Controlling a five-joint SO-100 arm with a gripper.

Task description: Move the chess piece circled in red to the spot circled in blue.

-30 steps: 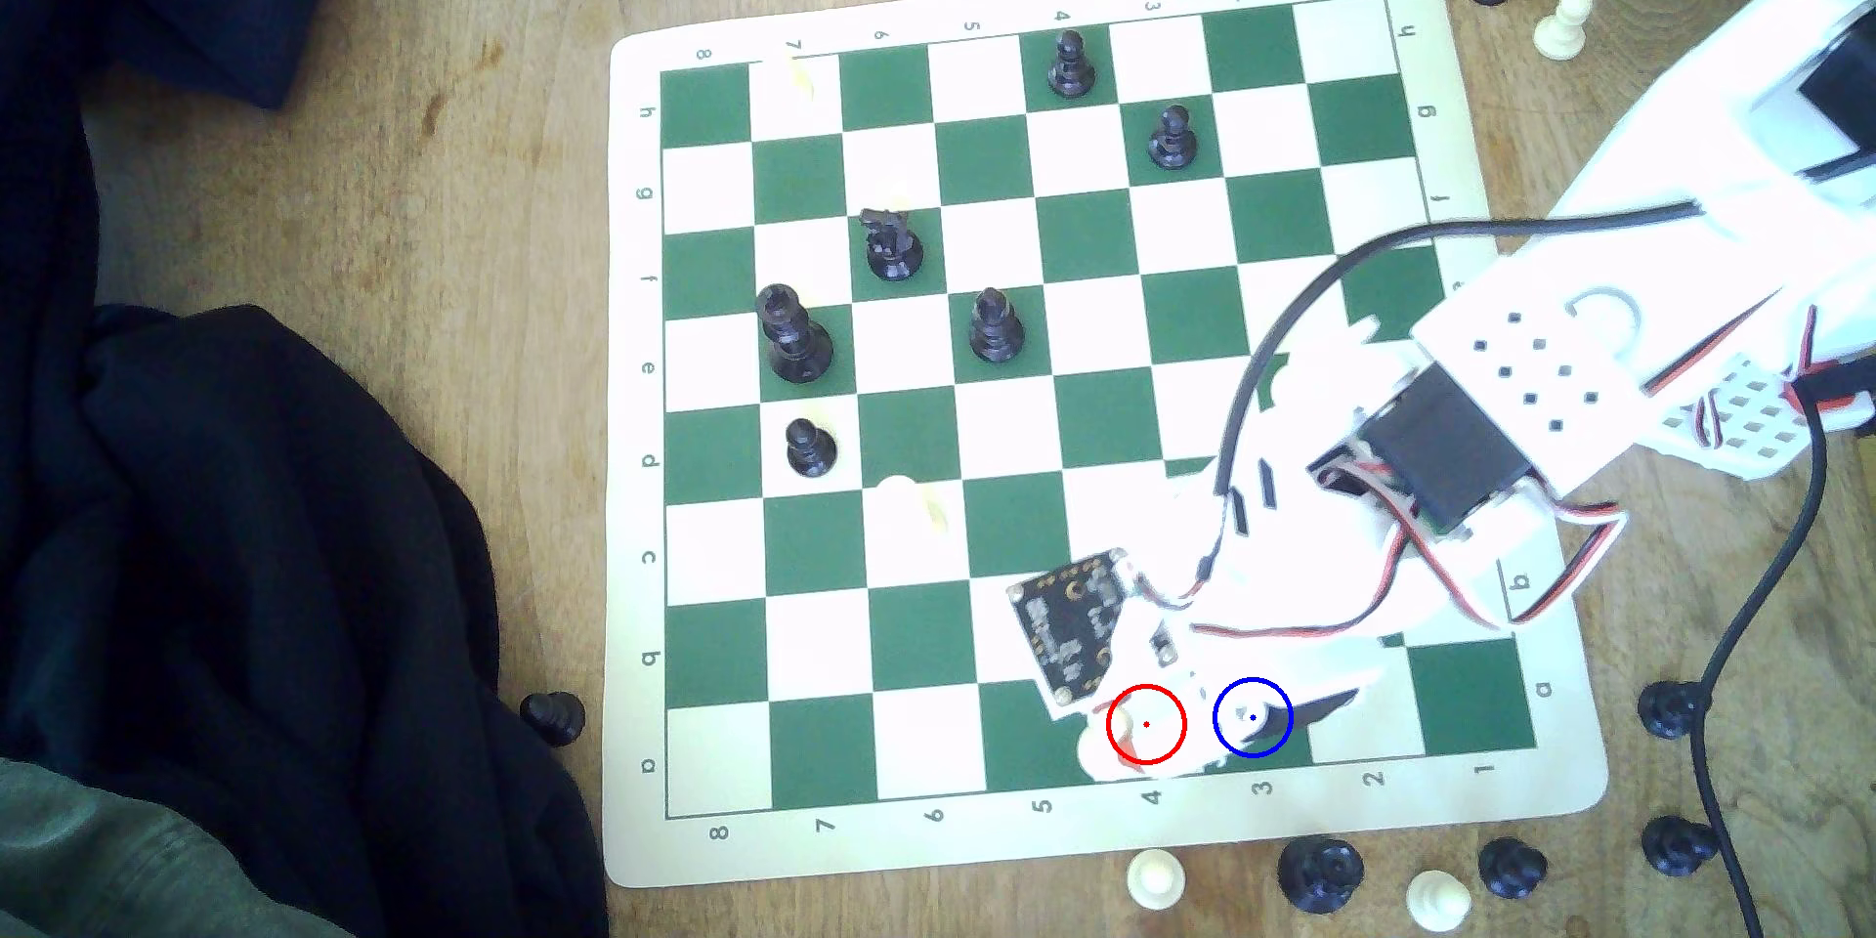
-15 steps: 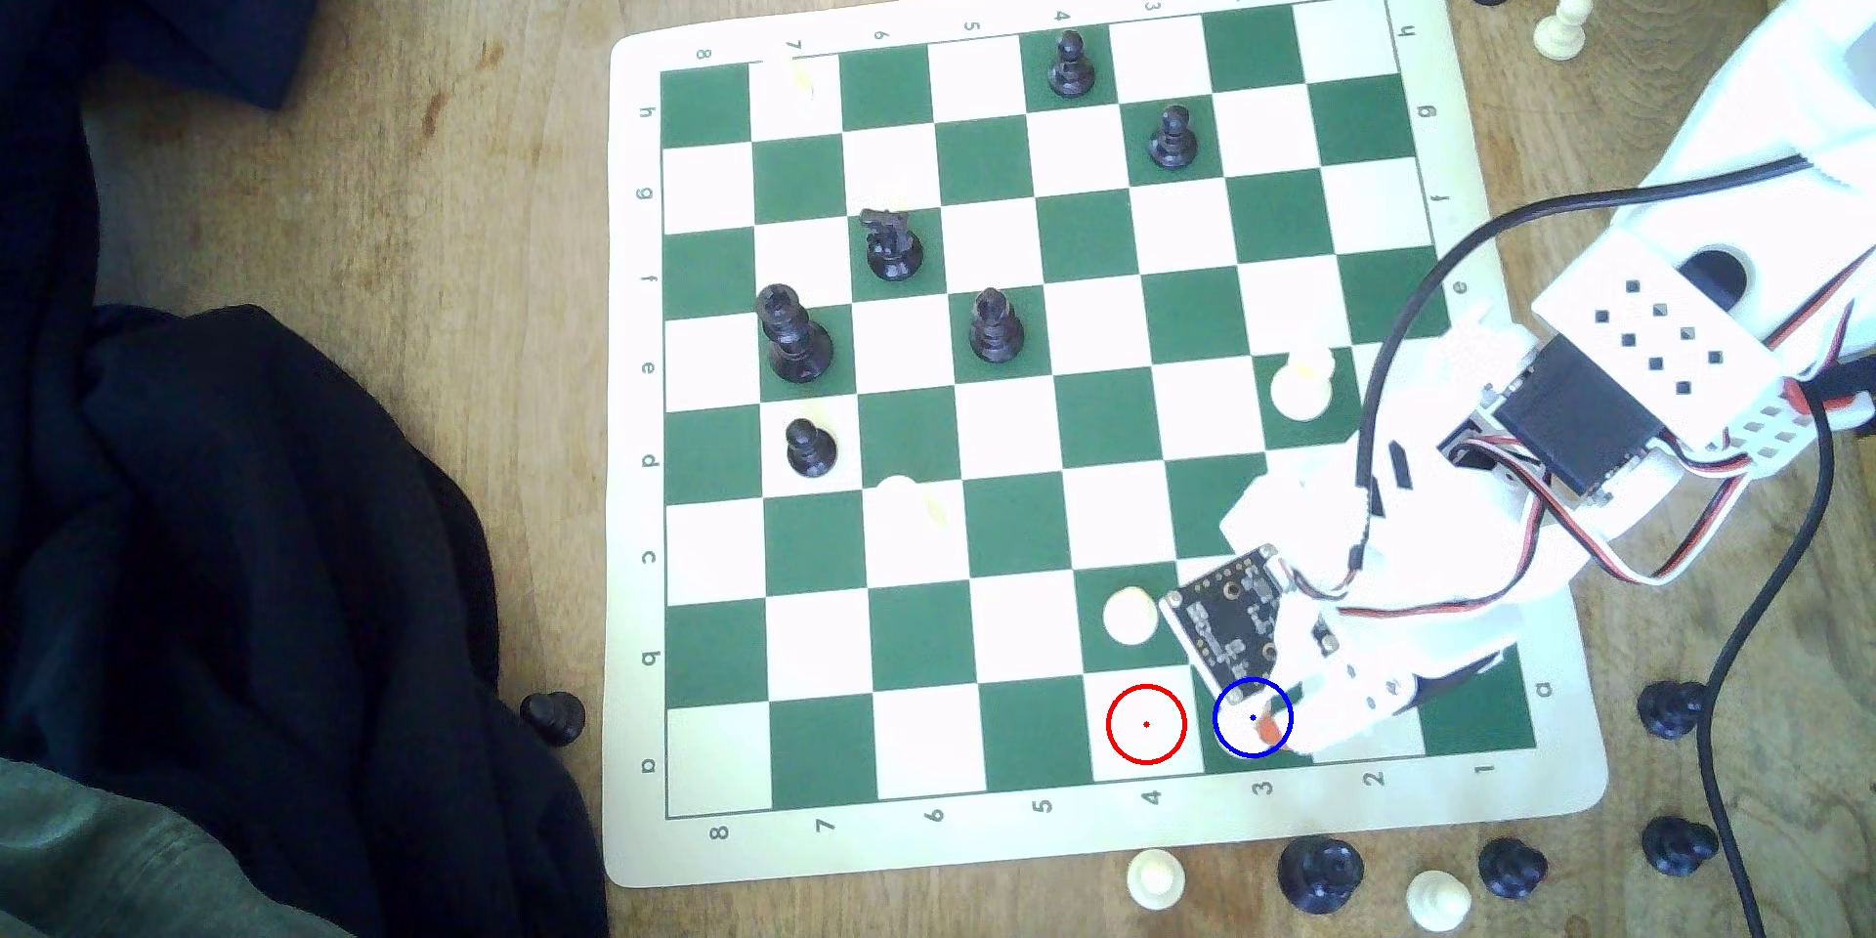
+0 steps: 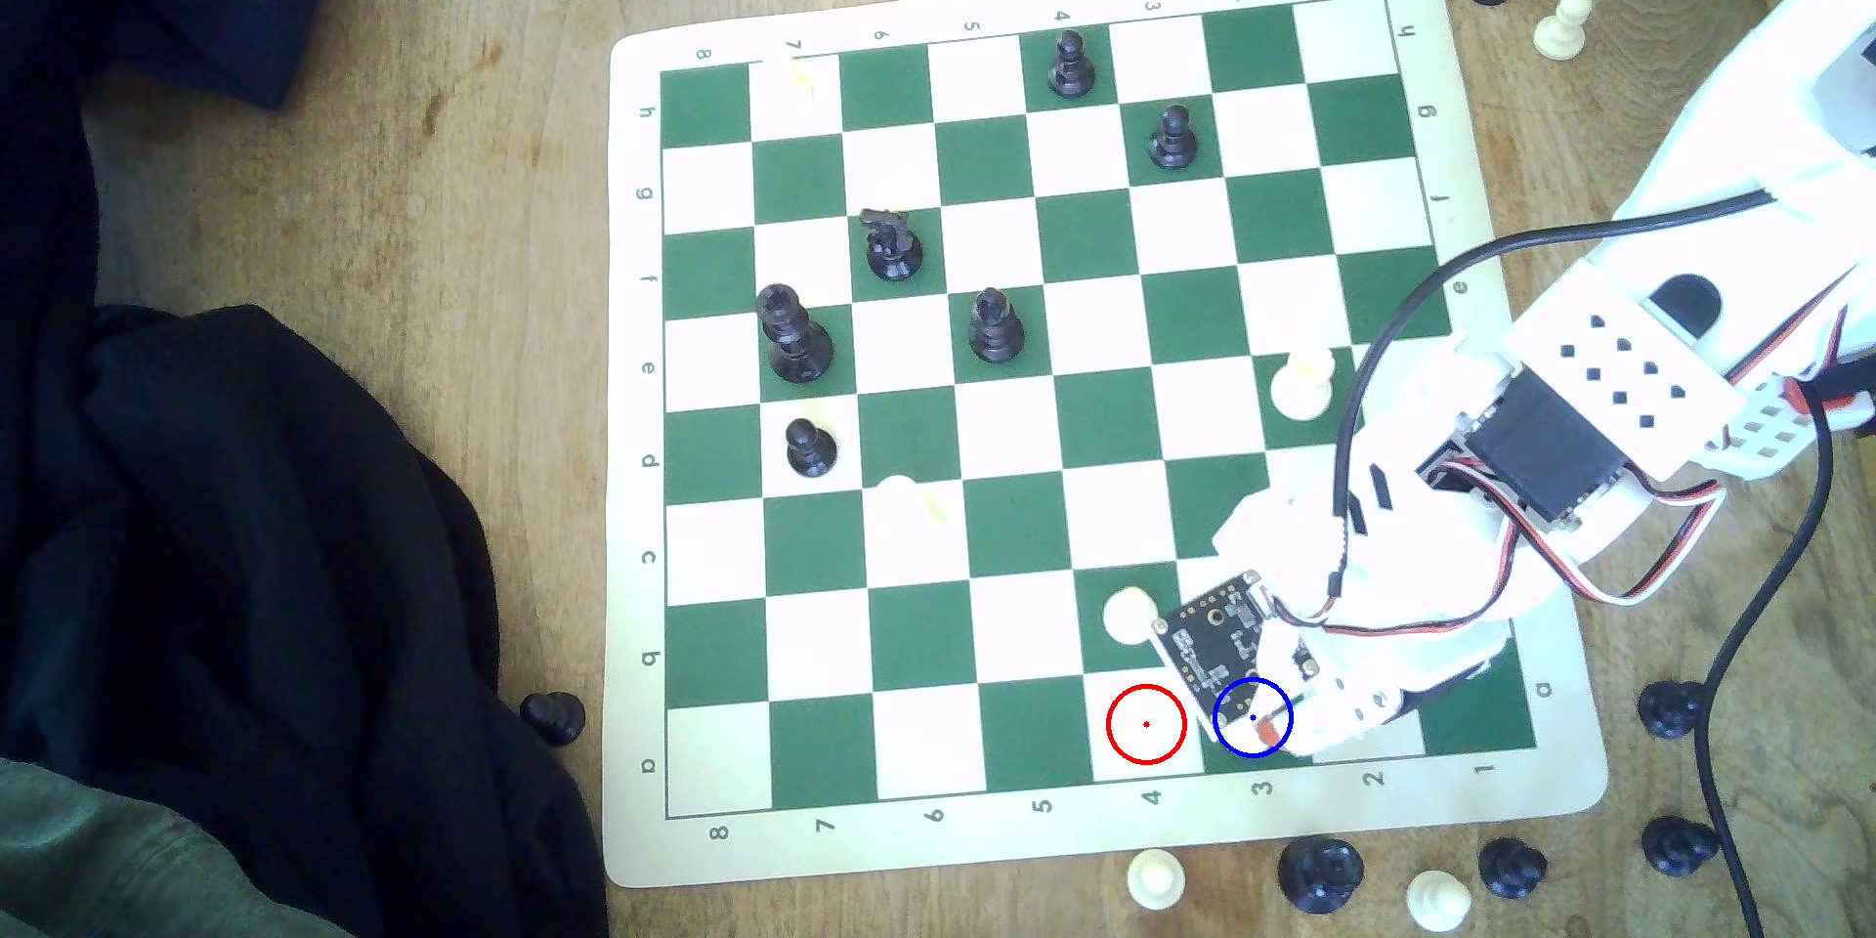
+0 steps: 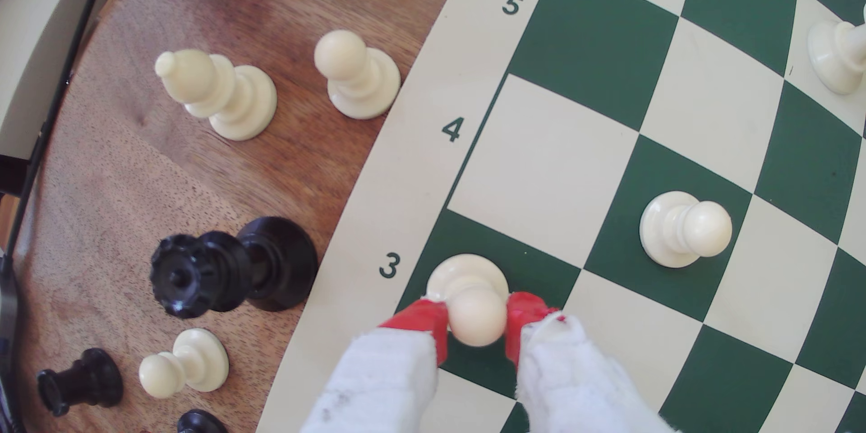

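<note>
Pawn [image 4: 473,302], light, hard and slick, sits pinched at its round head by the claw [image 4: 475,320] over the blue-ringed square [image 4: 529,269]

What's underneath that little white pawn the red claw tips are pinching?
Under the pawn lies the dark green square beside the printed 3. The gripper has its red fingertips on either side of its head. Whether the base touches the board is hidden.
</note>
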